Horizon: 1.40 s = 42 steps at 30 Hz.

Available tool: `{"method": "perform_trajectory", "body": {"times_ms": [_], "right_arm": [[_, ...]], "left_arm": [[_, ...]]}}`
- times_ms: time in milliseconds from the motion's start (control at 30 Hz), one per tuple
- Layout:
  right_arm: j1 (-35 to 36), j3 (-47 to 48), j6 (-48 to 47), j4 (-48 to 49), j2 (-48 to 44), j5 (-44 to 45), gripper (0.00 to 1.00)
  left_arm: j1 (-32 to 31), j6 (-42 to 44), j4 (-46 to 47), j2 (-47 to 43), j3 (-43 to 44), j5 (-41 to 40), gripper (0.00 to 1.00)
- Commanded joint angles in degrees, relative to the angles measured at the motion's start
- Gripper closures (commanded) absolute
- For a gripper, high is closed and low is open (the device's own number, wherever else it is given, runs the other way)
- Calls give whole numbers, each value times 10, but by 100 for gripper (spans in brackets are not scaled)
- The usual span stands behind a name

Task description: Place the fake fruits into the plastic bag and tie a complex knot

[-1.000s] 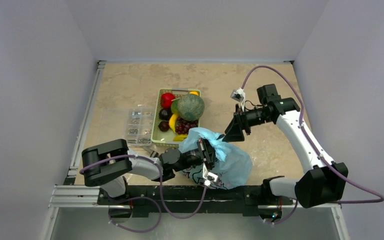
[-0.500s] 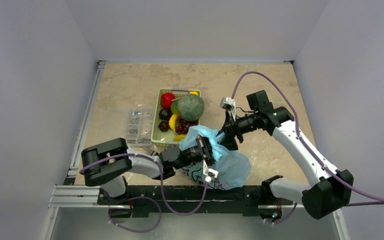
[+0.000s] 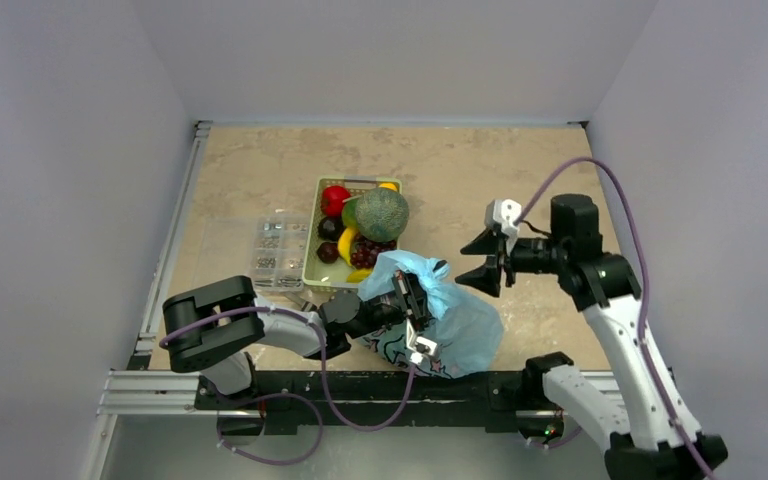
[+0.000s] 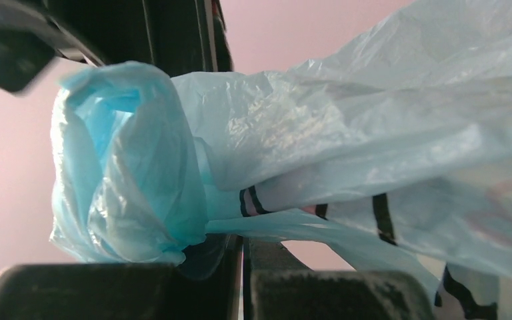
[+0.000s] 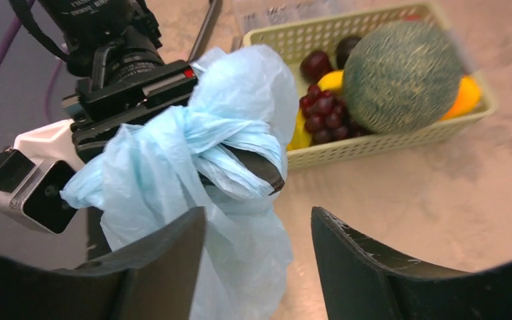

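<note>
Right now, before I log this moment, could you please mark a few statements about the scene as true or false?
1. The left gripper is shut on the plastic bag. True.
2. The right gripper is clamped on the bag as well. False: it is open and apart from the bag, off to the bag's right.
3. The melon lies in the green basket. True.
4. The red apple is inside the bag. False: it sits in the basket, at its far left corner.
5. The clear compartment box stands to the right of the basket. False: it is beside the basket's left wall.
</note>
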Motion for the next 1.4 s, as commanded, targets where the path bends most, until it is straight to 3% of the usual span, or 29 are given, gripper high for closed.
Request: {"method": "perform_trajectory", "body": {"times_ms": [0, 67, 233, 367, 567, 733, 933, 1367], "right_arm": [[1, -57, -29, 161, -116, 32, 45], [1, -75, -72, 187, -137, 27, 47], [3, -62, -240, 123, -117, 11, 55], [14, -69, -299, 130, -108, 22, 60], [24, -49, -404, 39, -98, -5, 61], [68, -44, -431, -1, -96, 5, 60], [123, -61, -380, 71, -105, 38, 60], [145, -49, -460, 43, -72, 62, 64]], "left_arm": [[3, 2, 31, -10, 10, 13, 100], [3, 1, 31, -11, 9, 16, 100], [2, -1, 31, -11, 8, 19, 100], [2, -4, 31, -9, 8, 21, 100], [2, -6, 31, -10, 5, 24, 100], [2, -10, 31, -9, 3, 27, 100], [2, -12, 31, -10, 3, 29, 100], [2, -16, 31, -12, -3, 41, 100]]}}
